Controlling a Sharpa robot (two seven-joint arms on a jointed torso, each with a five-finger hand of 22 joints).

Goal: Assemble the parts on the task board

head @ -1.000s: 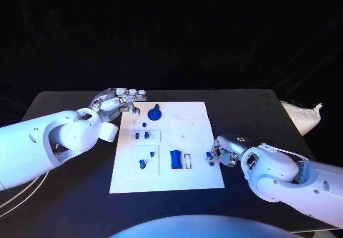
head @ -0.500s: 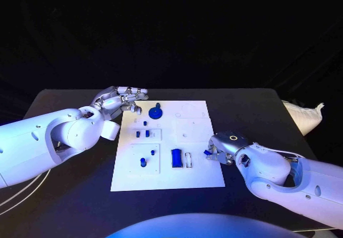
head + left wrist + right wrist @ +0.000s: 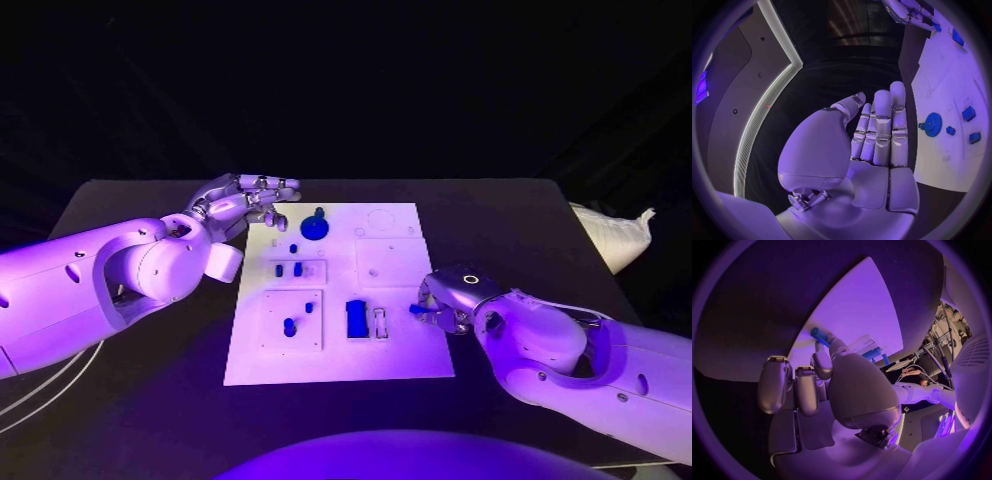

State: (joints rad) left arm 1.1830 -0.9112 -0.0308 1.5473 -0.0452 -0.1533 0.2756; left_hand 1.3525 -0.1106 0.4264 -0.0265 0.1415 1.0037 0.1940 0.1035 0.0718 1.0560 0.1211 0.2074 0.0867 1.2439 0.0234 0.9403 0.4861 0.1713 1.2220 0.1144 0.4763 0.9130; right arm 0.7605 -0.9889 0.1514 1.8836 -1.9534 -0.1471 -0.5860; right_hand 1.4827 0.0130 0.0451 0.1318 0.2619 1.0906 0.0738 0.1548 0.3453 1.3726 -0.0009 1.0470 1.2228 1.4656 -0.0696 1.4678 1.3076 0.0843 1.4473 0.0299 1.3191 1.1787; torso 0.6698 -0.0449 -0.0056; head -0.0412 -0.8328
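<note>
right hand now drawn slightly in over the task board's right edge, fingers pinching a small blue part, left hand by the board's far left corner, fingers apart, holding nothing, blue gear near the board's far edge

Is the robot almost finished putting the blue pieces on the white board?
Not yet, it seems. The right hand pinches one small blue part over the task board. The blue gear and several other parts sit on the board; whether they are seated is unclear. The left hand holds nothing.
</note>
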